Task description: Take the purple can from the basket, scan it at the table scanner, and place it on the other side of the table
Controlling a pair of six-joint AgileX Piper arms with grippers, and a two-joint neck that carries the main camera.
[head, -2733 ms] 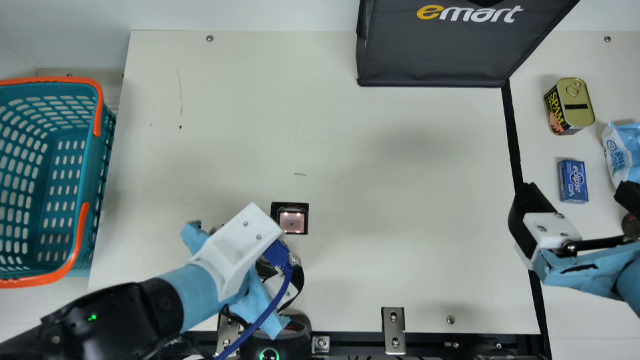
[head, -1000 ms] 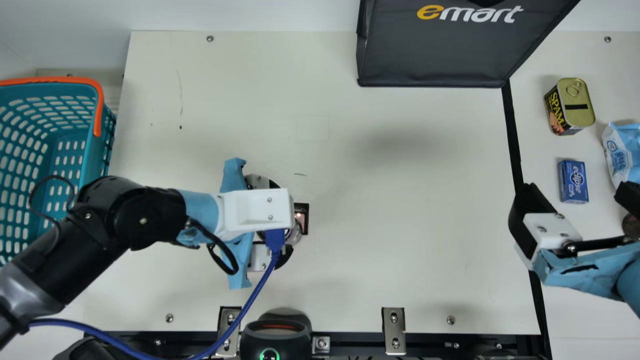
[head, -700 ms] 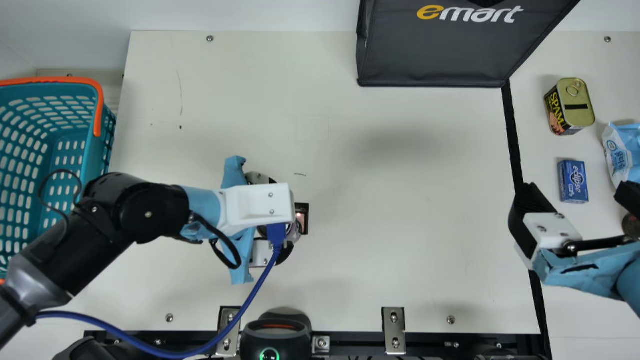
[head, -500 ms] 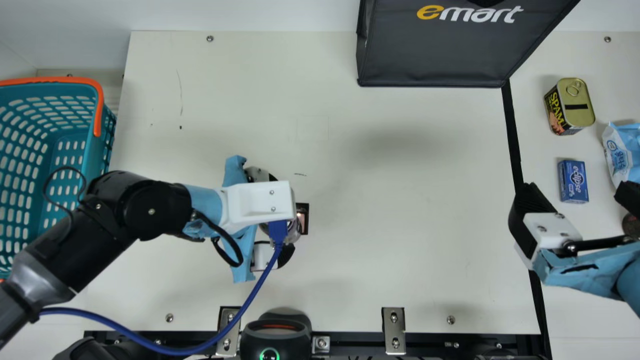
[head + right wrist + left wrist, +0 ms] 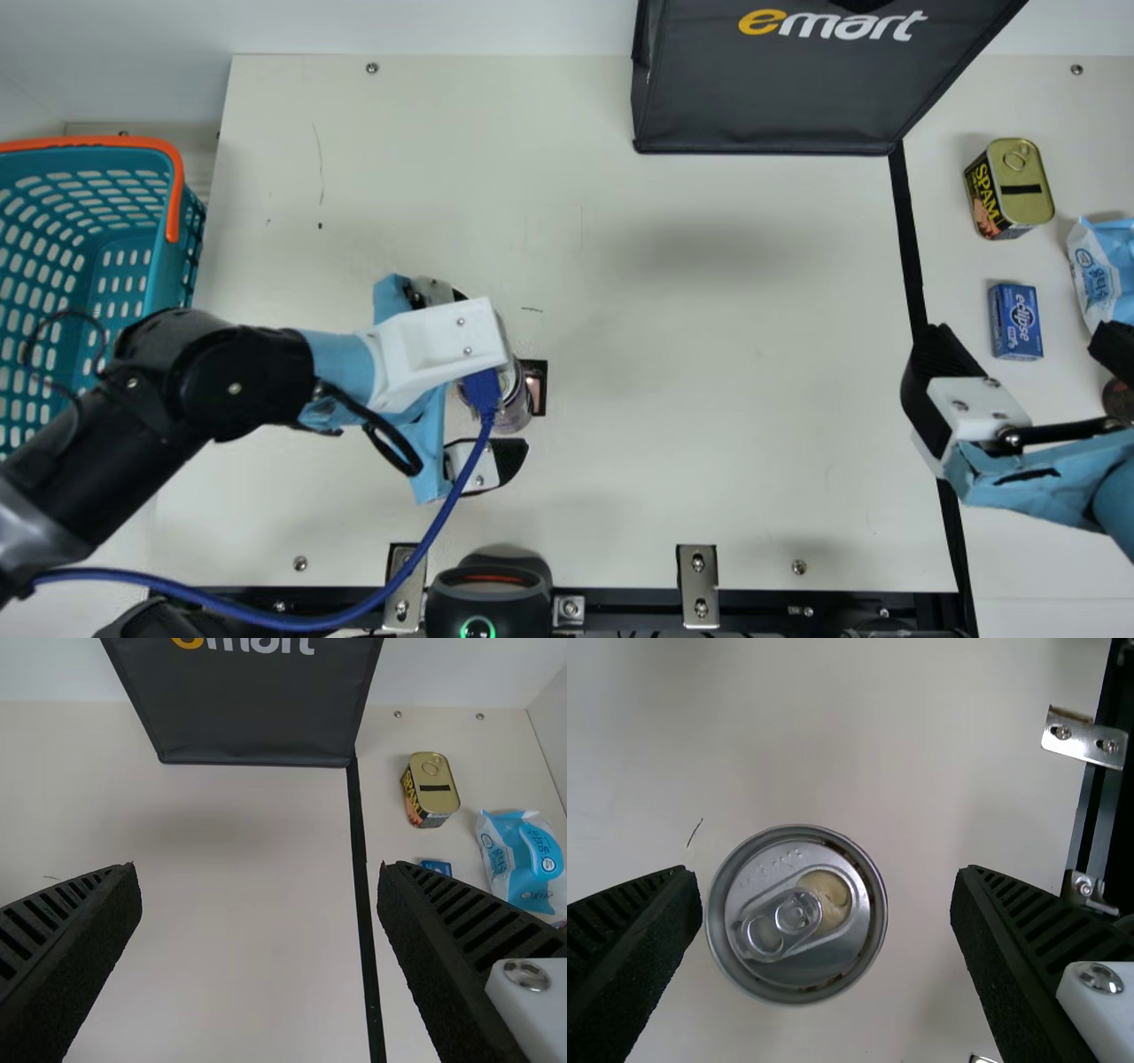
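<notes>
In the main view my left gripper (image 5: 487, 377) is open around the purple can (image 5: 514, 409), which stands upright at the left edge of the table scanner (image 5: 537, 396), partly covering it. The left wrist view shows the can (image 5: 799, 914) from above, its silver lid and pull tab between the spread fingers of my left gripper (image 5: 828, 895), nearer one of them, with a gap to the other. My right gripper (image 5: 1025, 341) is open over the table's right side in the main view; in the right wrist view, nothing is between the fingers of my right gripper (image 5: 259, 886).
The teal basket (image 5: 164, 292) is at the far left under part of my left arm. A dark bag (image 5: 780, 97) stands at the back. Beyond the black line are a meat tin (image 5: 1026, 182), a blue box (image 5: 1016, 322) and a light-blue packet (image 5: 1099, 275). Bare table (image 5: 709, 399) lies between the arms.
My left arm has moved a little beside the scanner. Since half a second ago its gripper has opened and shifted slightly left, uncovering more of the can. My right arm has stayed still.
</notes>
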